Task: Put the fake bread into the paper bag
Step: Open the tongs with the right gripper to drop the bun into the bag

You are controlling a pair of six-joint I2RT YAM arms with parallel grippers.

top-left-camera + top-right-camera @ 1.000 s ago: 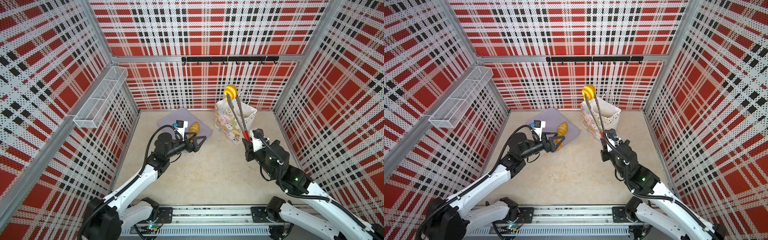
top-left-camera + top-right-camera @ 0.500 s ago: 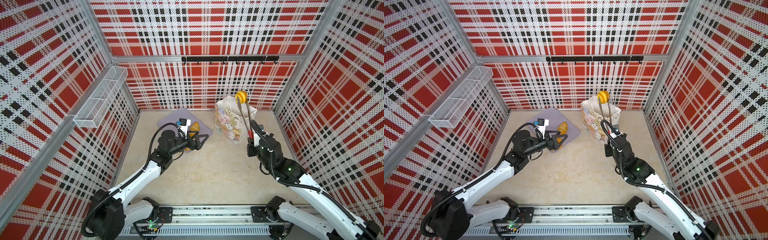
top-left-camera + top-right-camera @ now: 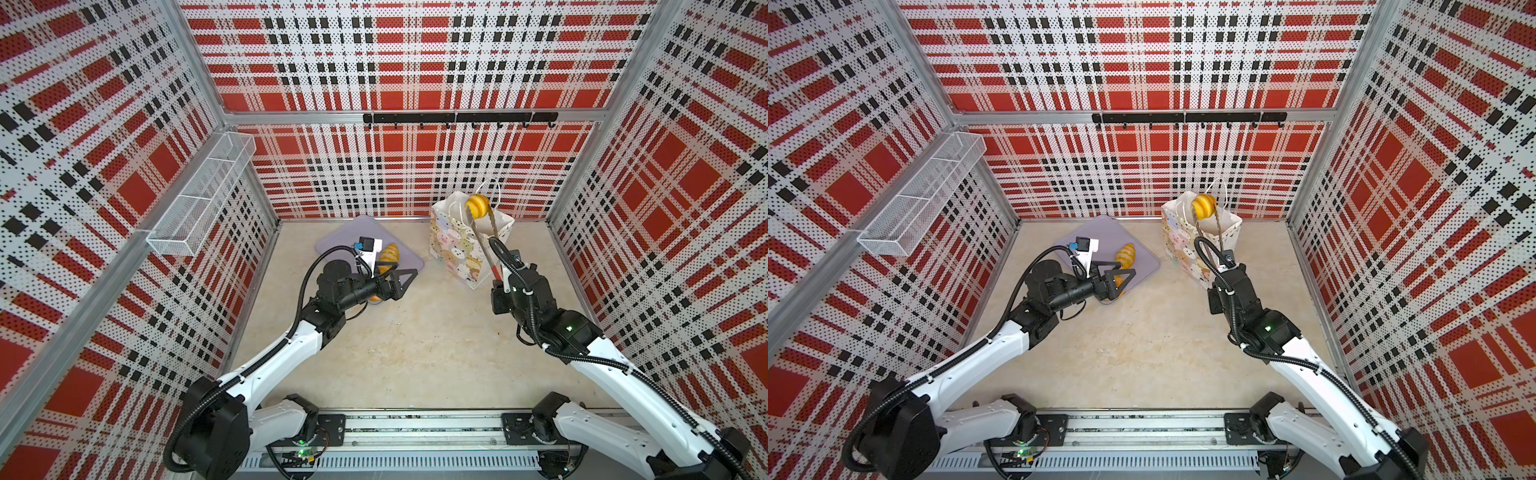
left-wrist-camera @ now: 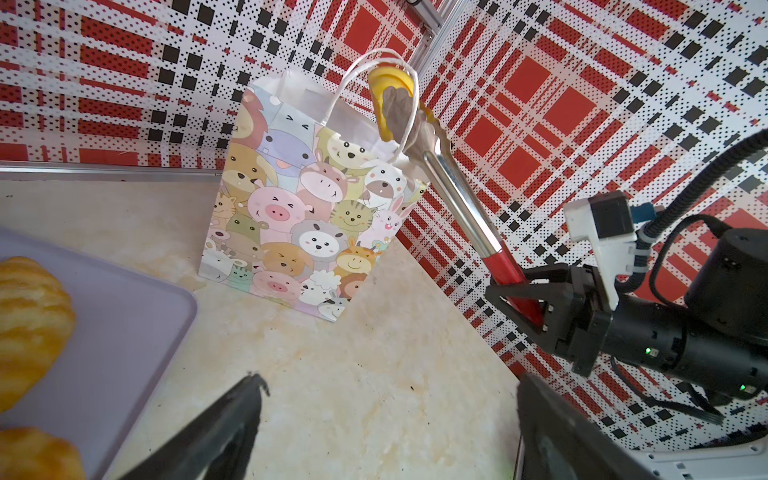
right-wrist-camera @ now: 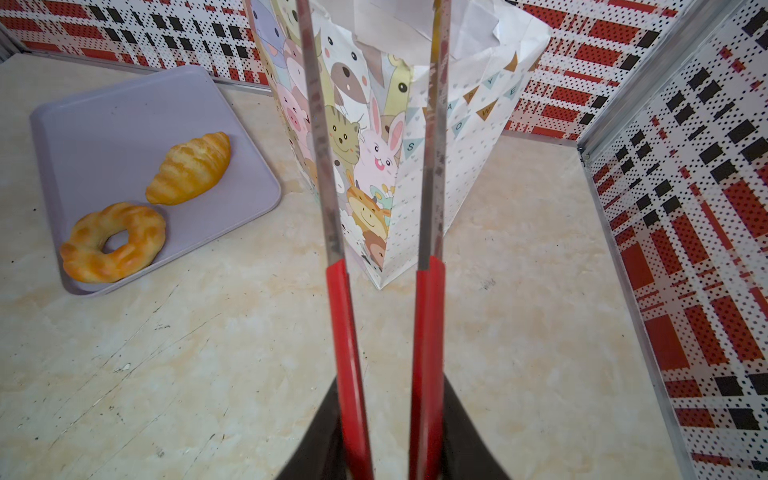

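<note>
right gripper point(image 3: 500, 279), clamped on red-handled steel tongs point(image 3: 484, 241), has the round golden toy bun point(image 3: 476, 206) pinched at their far tips, straight ahead along the tongs' axis, just over the mouth of the white animal-print paper bag point(image 3: 455, 253); left gripper point(image 3: 398, 277) spread wide, empty, farther off.

Yellow bun point(image 3: 476, 206) over upright cartoon paper bag point(image 3: 455, 253); croissant point(image 5: 189, 168), ring doughnut point(image 5: 113, 243) nearby

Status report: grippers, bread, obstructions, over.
Left gripper open by tray. Right gripper shut on tongs, bun over paper bag mouth. Croissant, doughnut on tray. Cord handle close to bun.
</note>
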